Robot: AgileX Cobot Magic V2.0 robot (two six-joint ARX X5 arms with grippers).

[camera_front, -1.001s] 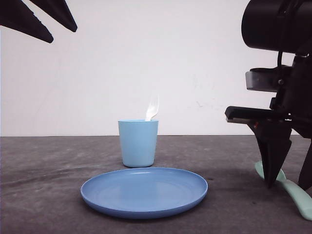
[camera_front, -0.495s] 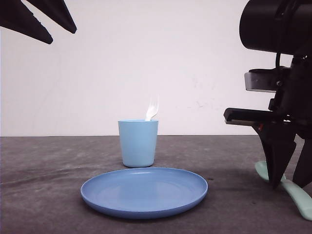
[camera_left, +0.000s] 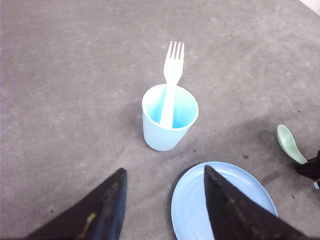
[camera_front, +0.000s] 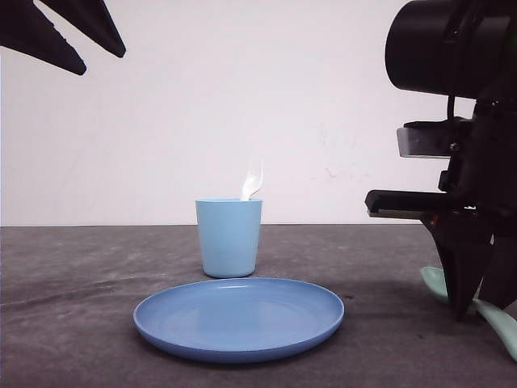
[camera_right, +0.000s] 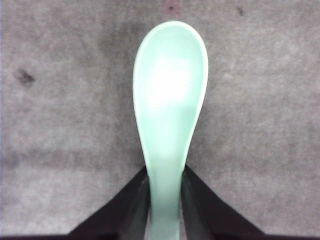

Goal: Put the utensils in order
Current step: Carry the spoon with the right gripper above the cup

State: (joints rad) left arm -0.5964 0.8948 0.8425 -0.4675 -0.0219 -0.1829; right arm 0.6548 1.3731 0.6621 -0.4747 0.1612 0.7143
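the right pincer (camera_right: 165,200) is down at the bench (camera_front: 73,275), its two fingers closed in against the neck of the mint-green spoon (camera_right: 169,115), whose long axis runs straight out between them. the white fork (camera_left: 171,80) stands in the light blue cup (camera_left: 167,122), well off to the left beyond the blue plate (camera_front: 161,319). the left pincer (camera_left: 162,210) hangs high, spread wide and empty.

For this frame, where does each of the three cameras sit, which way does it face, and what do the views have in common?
Front view: low, facing forward over the table at the cup and plate; left tool raised, right tool down at the spoon.
Left wrist view: high, looking down past its fingers on the fork standing in the cup.
Right wrist view: close above the spoon, handle between its fingers.
Shared: all three show the spoon; front and left wrist views share cup, fork, plate.
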